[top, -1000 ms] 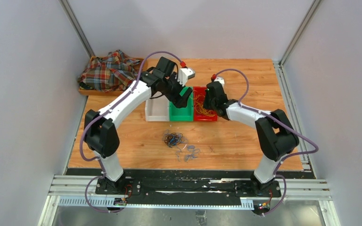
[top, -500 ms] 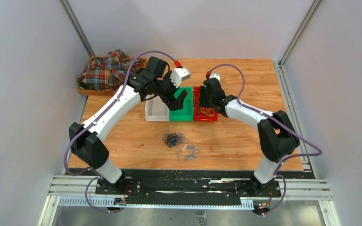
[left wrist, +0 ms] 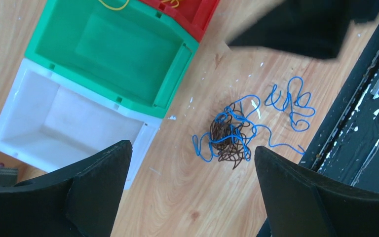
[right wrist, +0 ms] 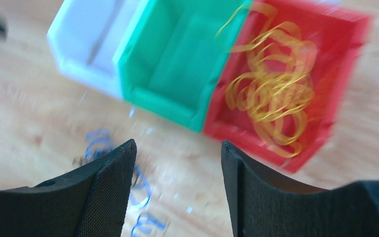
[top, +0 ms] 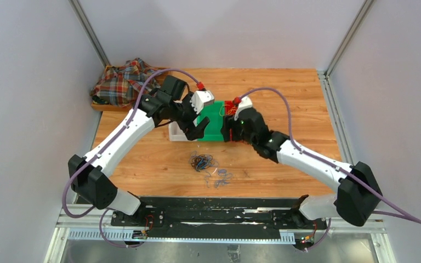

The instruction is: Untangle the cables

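Note:
A tangle of blue and black cables lies on the wooden table in front of the bins, with loose blue loops beside it. Yellow cables fill the red bin, and one yellow strand reaches over the green bin. My left gripper hangs open and empty over bare wood, between the white bin and the tangle. My right gripper is open and empty at the front of the green and red bins.
The white, green and red bins stand side by side mid-table. A plaid cloth lies on a wooden tray at the back left. A black rail runs along the near edge. Grey walls close both sides.
The right gripper has opened from shut and drawn back from over the red bin toward the near side. The left arm has swung left and nearer, its jaws a little wider.

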